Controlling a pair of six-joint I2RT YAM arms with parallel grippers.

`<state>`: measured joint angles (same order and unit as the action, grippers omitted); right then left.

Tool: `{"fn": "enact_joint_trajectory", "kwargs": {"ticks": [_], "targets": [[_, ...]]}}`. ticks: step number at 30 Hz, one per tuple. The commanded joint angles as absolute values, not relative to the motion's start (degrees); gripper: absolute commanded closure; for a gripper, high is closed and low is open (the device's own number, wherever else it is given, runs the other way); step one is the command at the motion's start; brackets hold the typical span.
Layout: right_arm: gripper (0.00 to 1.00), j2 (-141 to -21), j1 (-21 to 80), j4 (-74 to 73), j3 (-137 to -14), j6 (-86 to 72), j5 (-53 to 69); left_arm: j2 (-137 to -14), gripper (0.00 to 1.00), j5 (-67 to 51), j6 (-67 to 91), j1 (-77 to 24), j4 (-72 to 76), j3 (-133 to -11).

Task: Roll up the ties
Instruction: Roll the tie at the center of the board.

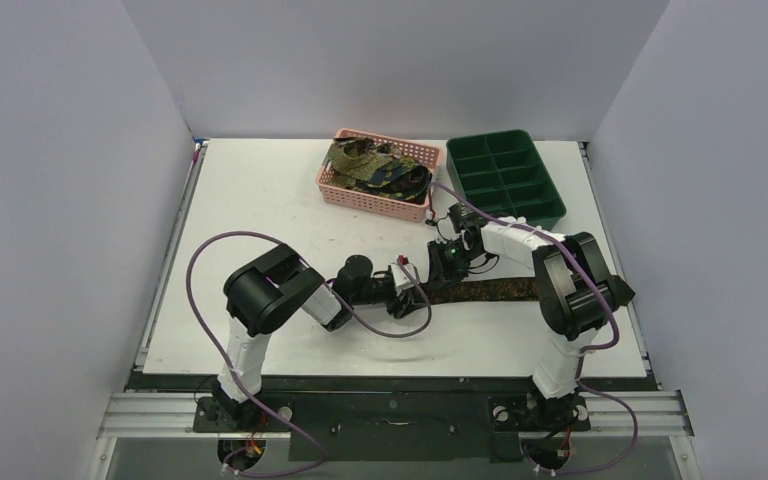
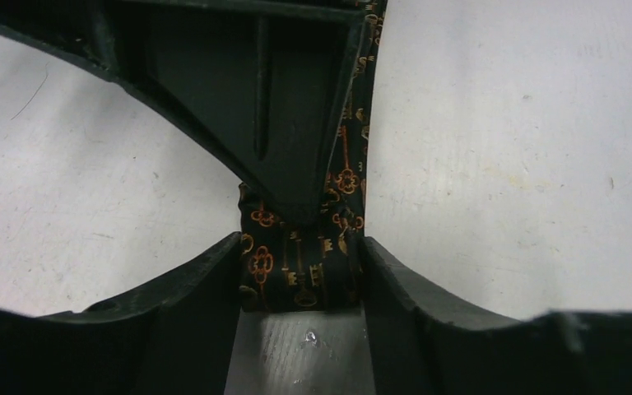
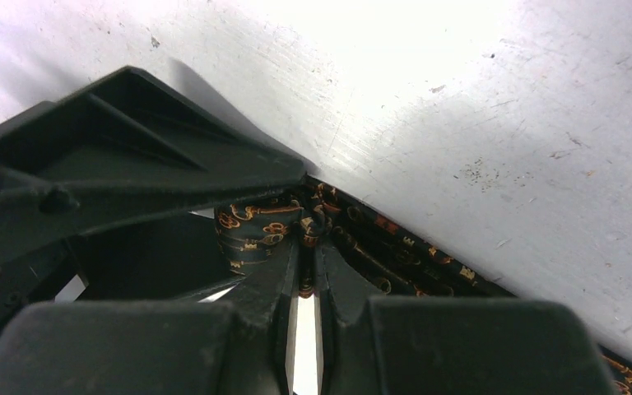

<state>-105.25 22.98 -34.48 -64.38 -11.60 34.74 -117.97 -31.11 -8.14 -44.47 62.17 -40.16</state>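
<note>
One dark tie point(image 1: 500, 291) with a gold and orange key pattern lies along the table, running right from both grippers. My left gripper point(image 1: 407, 283) is closing on its rolled end point(image 2: 267, 263), with the roll wedged between the two fingers point(image 2: 214, 276). My right gripper point(image 1: 450, 265) meets it from the other side, its jaws nearly closed and pinching a fold of the same tie point(image 3: 255, 226) at the roll. The flat part of the tie point(image 3: 403, 251) trails off to the right. Several more ties point(image 1: 375, 165) are piled in the pink basket.
The pink mesh basket point(image 1: 340, 193) stands at the back centre. The dark green compartment tray point(image 1: 550, 205) is beside it at the back right. White walls enclose the table on three sides. Purple cables loop beside each arm.
</note>
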Motion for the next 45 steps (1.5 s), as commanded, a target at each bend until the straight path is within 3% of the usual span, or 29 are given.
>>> {"fn": "enact_joint_trajectory", "kwargs": {"ticks": [1, 5, 12, 17, 24, 34, 38, 41, 45], "targets": [[1.0, -104.1, 23.7, -35.5, -64.5, -11.6, 32.2, -117.2, 0.58, -28.4, -15.5, -44.3, 57.2, -39.8], [1.0, -102.9, 23.2, -37.1, -64.9, -11.7, 34.0, -116.3, 0.69, -28.9, -17.9, -43.4, 51.0, -39.6], [1.0, -103.0, 19.9, -40.8, -63.9, -10.5, 34.4, -114.1, 0.66, -30.3, -19.7, -41.3, 46.8, -37.6], [1.0, -108.6, 19.9, -39.9, -67.2, -8.2, 29.0, -114.3, 0.59, -33.8, -18.5, -41.1, 47.1, -38.2], [1.0, -113.5, 19.9, -38.3, -67.5, -5.9, 23.6, -116.4, 0.37, -38.5, -10.4, -40.0, 55.3, -39.0], [1.0, -113.2, 20.0, -34.6, -64.1, -8.9, 23.5, -123.4, 0.3, -37.6, 2.9, -42.9, 66.7, -43.9], [1.0, -113.6, 20.0, -33.1, -63.7, -9.9, 24.5, -126.1, 0.42, -35.8, 4.8, -44.0, 68.6, -45.2], [1.0, -113.4, 19.9, -32.3, -63.7, -10.4, 25.8, -127.2, 0.64, -34.7, 3.7, -44.0, 68.4, -44.8], [0.98, -109.9, 19.0, -33.2, -63.8, -9.5, 28.3, -123.5, 0.81, -34.3, -2.1, -43.2, 60.5, -42.6]]}}
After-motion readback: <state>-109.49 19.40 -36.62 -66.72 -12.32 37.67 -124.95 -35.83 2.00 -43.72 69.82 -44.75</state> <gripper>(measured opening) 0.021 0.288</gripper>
